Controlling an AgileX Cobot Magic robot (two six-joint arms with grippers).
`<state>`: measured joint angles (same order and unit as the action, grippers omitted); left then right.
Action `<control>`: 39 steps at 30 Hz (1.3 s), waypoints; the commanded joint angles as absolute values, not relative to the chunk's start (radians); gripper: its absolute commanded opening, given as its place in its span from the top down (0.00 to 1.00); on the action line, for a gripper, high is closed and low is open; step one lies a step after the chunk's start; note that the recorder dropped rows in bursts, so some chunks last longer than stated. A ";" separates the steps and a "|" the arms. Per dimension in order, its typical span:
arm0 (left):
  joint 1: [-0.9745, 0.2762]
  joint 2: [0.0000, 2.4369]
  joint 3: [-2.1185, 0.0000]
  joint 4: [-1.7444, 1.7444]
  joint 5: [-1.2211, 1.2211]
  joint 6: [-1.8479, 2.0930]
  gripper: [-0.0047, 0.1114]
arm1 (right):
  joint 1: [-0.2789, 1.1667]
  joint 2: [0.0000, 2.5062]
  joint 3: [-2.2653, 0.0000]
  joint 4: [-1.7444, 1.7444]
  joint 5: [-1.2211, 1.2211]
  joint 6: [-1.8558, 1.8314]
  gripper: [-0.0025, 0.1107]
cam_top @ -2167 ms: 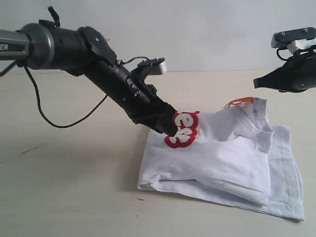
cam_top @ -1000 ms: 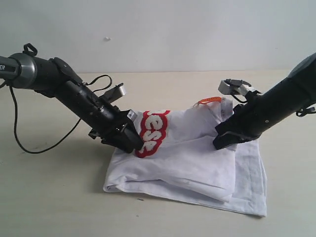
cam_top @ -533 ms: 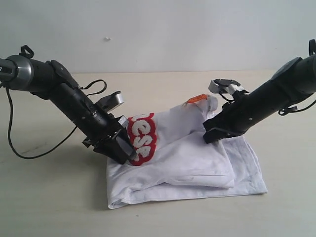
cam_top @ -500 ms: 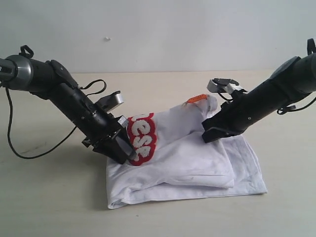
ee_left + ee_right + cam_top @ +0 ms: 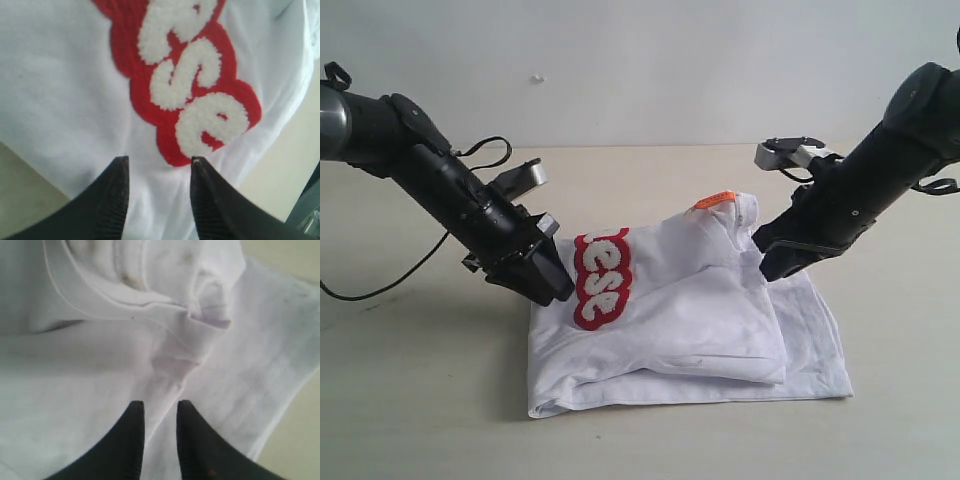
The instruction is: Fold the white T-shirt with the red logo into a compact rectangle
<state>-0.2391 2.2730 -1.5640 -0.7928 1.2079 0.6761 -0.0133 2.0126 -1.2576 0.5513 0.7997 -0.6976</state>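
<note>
Cloth has settled since half a second ago. In the exterior view the white T-shirt [image 5: 690, 320] lies slack on the middle of the tabletop [image 5: 420, 400], where a moment earlier its left edge was held up at the red logo [image 5: 598, 280]. Your left hand [image 5: 552, 288] has backed off to the left and now sits just beside the logo. Your right hand [image 5: 772, 268] has drawn back to the right edge of the upper layer, below the orange neck tag [image 5: 714, 200]. I judge this fold laid and let go, but the rectangle is not yet compact: the lower layer sticks out on the right and near sides.

In the left wrist view, the left hand [image 5: 157, 162] has its fingers only partly open over the shirt [image 5: 60, 90], right by the logo's [image 5: 190, 80] end, with nothing pinched.

In the right wrist view, the right hand [image 5: 157, 407] shows a narrower gap with cloth [image 5: 75, 365] visible through it. It looks parted rather than clamped, over a bunched seam.

No container appears in any view.
</note>
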 commanded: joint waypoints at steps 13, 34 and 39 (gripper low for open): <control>-0.243 2.127 -1.455 -0.828 1.212 0.698 0.61 | -0.012 2.091 -1.264 0.691 0.729 -0.603 0.47; -0.243 2.127 -1.442 -0.876 1.199 0.725 0.61 | -0.012 2.163 -1.264 0.968 0.838 -0.913 0.98; -0.243 2.127 -1.442 -0.879 1.221 0.725 0.61 | -0.012 2.143 -1.276 1.079 0.944 -1.018 0.98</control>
